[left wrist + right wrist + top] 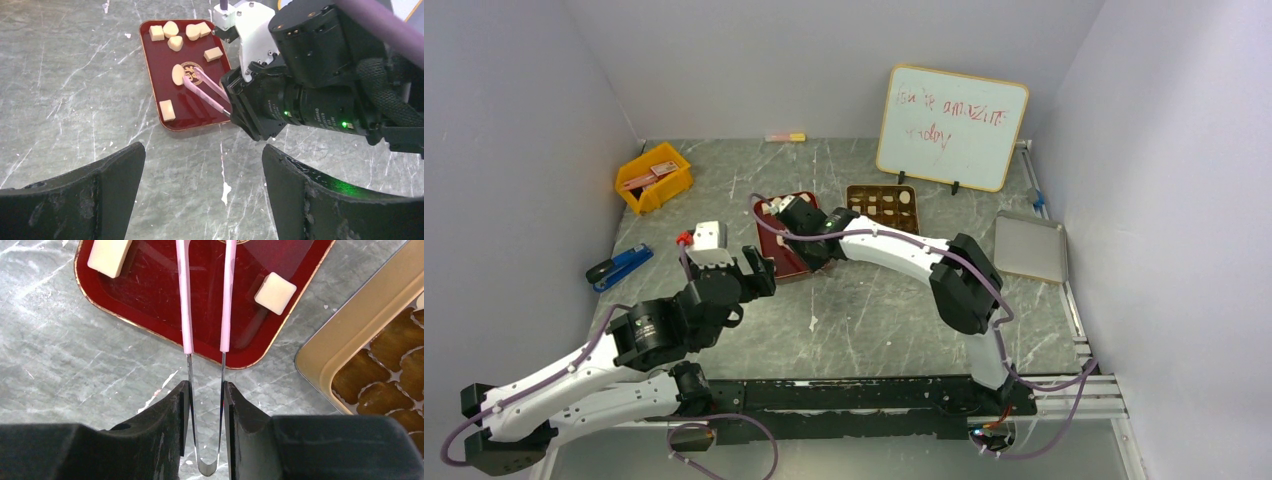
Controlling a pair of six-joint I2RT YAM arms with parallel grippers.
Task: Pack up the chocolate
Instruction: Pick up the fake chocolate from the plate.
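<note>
Several pale tan chocolate pieces [175,42] lie on a dark red tray [192,112]. Two of them show in the right wrist view [275,292]. My right gripper [206,390] is shut on pink-tipped tweezers [206,315] and reaches over the tray [784,262]. The tweezer tips [186,77] sit beside an oval piece [177,75] at the tray's middle. The gold tin [882,207] with brown compartments stands right of the tray and holds a few pale pieces. My left gripper [204,150] is open and empty above the table, in front of the tray.
A silver lid [1030,247] lies at the right. A whiteboard [952,127] stands at the back. A yellow bin [654,178] and a blue tool [619,266] are at the left. The gold tin's rim [350,340] is close to the tray.
</note>
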